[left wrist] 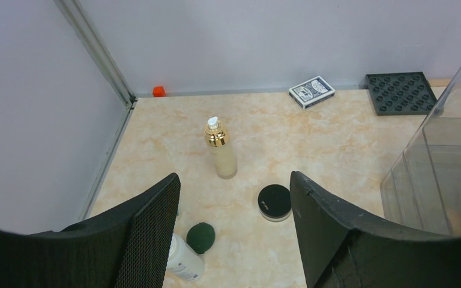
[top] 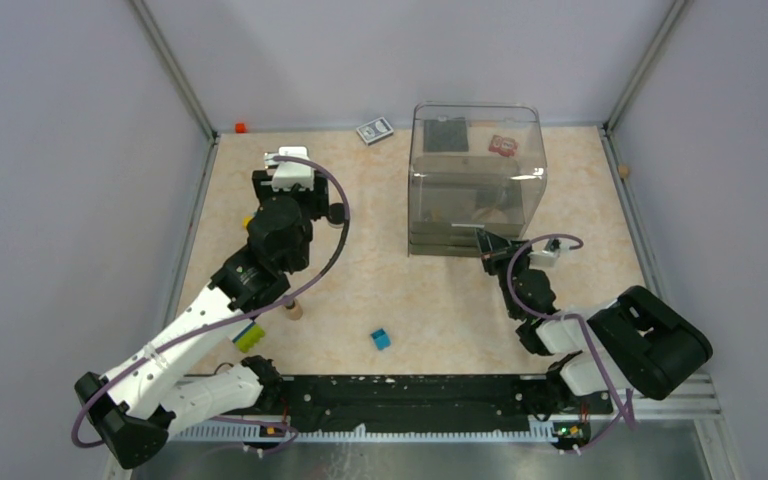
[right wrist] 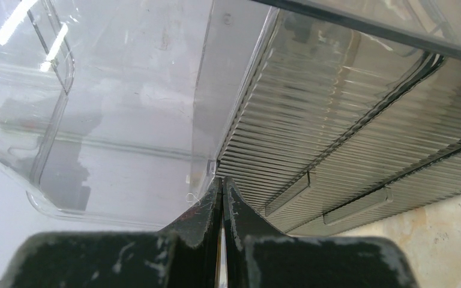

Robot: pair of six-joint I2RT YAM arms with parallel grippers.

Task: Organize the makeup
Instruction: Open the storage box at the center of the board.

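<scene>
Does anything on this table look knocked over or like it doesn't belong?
Yes. A white bottle appears to lie on its side by the left gripper, while the gold-capped bottle stands upright. A small blue cube and a card box look like strays: neither is makeup.

Overhead view from behind — wrist views close

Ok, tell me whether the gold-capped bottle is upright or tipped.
Upright: the gold-capped bottle stands on its base, nozzle pointing up.
</scene>
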